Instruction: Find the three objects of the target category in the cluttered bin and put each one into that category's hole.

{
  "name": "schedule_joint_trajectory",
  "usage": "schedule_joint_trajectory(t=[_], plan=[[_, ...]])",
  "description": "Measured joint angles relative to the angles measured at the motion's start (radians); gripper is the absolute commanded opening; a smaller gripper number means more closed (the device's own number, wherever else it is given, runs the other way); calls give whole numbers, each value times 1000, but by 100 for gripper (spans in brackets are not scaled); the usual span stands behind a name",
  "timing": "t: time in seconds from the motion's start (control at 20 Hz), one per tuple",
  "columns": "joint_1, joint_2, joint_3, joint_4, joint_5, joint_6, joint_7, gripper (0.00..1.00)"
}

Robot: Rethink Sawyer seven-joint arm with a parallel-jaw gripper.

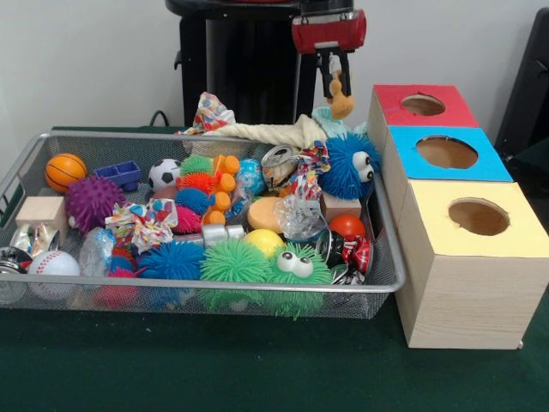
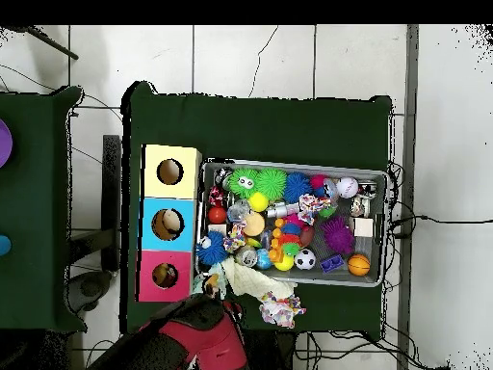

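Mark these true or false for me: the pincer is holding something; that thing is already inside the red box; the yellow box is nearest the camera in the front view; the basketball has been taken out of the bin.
1. The pincer is holding something. True: it grips a small orange toy.
2. That toy is inside the red box. False: it hangs beside the box, above the bin.
3. The yellow box is nearest the camera. True.
4. The basketball is out of the bin. False: it lies in a corner of the bin.

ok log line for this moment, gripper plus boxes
gripper: shut on orange toy | position: raised beside red box, above bin corner | blue box, yellow box: holes uncovered
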Motion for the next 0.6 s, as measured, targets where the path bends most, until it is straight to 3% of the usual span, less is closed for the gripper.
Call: schedule_joint_trajectory(t=[0.35,0.6], plan=[[58,-17,1,0,-107,8,9,0],[147,-43,-2,0,-180,8,101,0]])
